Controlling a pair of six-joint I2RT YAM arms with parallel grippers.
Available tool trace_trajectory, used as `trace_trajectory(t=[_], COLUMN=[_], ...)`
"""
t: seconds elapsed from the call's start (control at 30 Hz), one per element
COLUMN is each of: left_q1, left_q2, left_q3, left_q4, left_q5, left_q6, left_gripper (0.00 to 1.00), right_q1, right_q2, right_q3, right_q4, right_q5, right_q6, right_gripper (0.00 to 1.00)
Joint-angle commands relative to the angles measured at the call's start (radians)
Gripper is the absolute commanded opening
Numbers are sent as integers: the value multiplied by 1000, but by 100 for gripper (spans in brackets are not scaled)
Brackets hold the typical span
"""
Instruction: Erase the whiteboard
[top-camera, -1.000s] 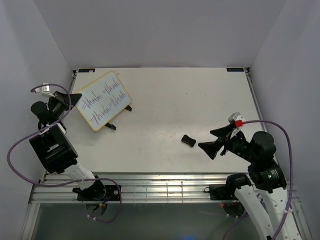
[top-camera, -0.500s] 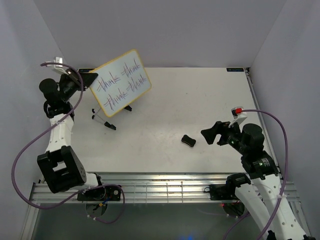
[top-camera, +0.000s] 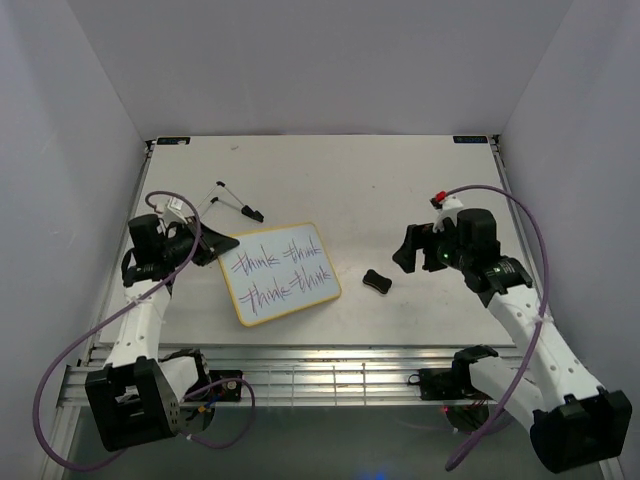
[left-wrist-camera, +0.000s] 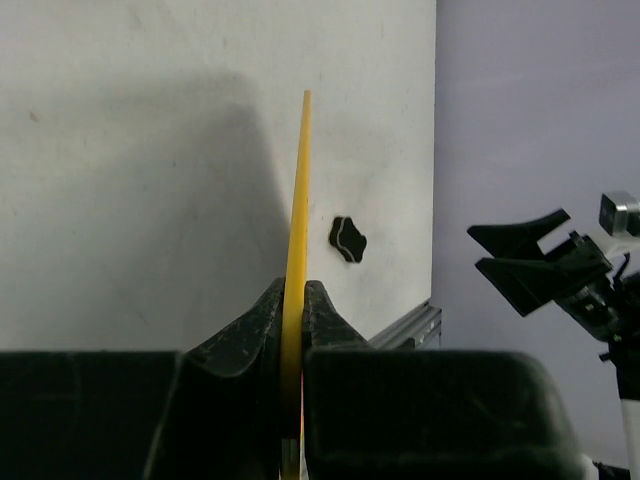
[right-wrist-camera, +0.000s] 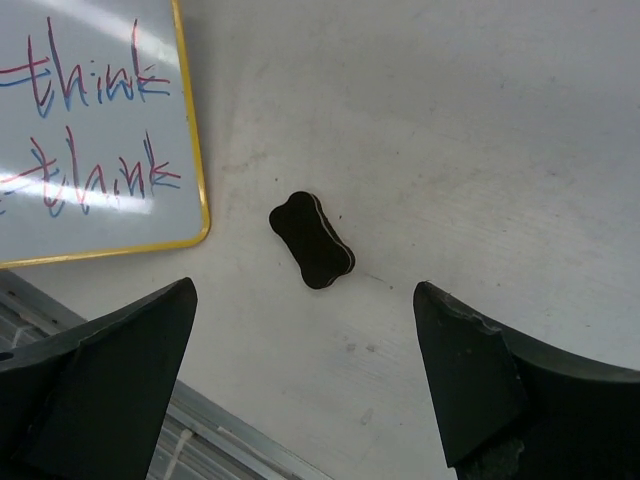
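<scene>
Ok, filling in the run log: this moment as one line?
left gripper: shut on whiteboard edge | right gripper: open, near eraser | eraser: on table, untouched | whiteboard: writing not erased

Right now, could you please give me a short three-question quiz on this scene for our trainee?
1. True or false: the left gripper is shut on the yellow frame of the whiteboard.
2. Fill in: the right gripper has its jaws ____.
3. The eraser lies: A) on the whiteboard; B) on the table, beside the whiteboard; C) in the right gripper.
Key: 1 true; 2 open; 3 B.
</scene>
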Motion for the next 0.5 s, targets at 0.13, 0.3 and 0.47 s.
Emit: trace_trajectory(t=[0.13, 0.3, 0.47], left_q1=[-11, -15, -58], left_q2=[-47, -7, -21], left_q3=[-88, -26, -16], left_q4=[-189, -307, -303], left_q5=[56, -8, -27], left_q6=[55, 134, 154], left_gripper=[0, 0, 0], right_q1=[98, 301, 359], right_q2=[252, 424, 553], right_q3=[58, 95, 118], right_q4=[24, 93, 121], right_q5=[-59, 131, 223], right_q6=[-176, -220, -261], right_gripper=[97, 94, 87])
